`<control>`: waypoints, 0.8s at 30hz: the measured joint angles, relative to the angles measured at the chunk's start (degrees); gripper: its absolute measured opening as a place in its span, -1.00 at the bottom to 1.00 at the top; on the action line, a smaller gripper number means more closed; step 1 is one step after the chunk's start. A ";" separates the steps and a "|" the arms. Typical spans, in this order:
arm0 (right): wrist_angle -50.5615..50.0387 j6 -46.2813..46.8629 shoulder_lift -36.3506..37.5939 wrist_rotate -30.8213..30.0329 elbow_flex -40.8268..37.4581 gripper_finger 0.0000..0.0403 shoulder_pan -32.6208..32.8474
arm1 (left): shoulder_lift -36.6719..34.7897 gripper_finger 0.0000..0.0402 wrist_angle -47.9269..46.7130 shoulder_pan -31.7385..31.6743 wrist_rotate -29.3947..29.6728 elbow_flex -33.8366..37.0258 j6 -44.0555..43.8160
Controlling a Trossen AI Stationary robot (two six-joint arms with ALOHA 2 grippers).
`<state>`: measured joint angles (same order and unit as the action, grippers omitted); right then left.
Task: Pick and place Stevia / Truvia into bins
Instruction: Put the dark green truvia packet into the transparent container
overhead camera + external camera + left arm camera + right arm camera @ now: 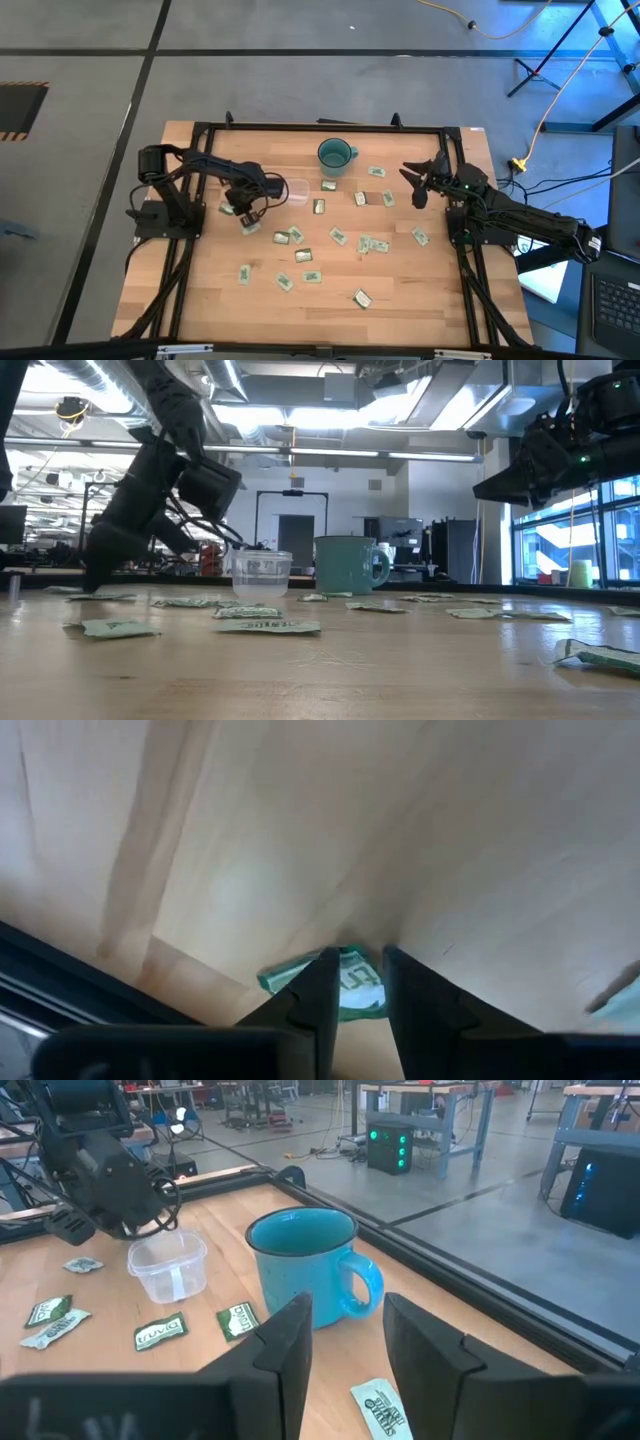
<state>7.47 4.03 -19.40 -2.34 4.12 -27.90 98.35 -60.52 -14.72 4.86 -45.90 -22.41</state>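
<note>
Overhead, you see your left pincer low over the tabletop on its left side, just beside the clear bin, which stands left of the teal mug. Green and white packets lie scattered across the middle of the wood, none in the bin that you can make out. Your right pincer hangs over the right side near the back, well apart from the bin.

Next, the low view: the left arm slants down to the tabletop at the far left, its tip lost in shadow. The bin stands just left of the mug, and packets lie flat in front of them.

Through the left wrist camera, your pincer's fingers stand a narrow gap apart, straddling a packet that lies on the wood; you cannot tell whether they pinch it.

Through the right wrist camera, your pincer is parted with nothing between its fingers. Beyond it the mug stands near the tabletop's edge, the bin is beside it, and packets lie near both.
</note>
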 joint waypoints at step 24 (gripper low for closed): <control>-0.14 0.22 0.01 -0.01 0.00 -0.36 0.00 | 0.30 -0.98 0.58 -0.38 -0.43 0.73 2.31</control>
<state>7.33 4.25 -19.39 -2.35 4.12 -27.90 98.65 -59.94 -15.11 4.43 -45.17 -20.11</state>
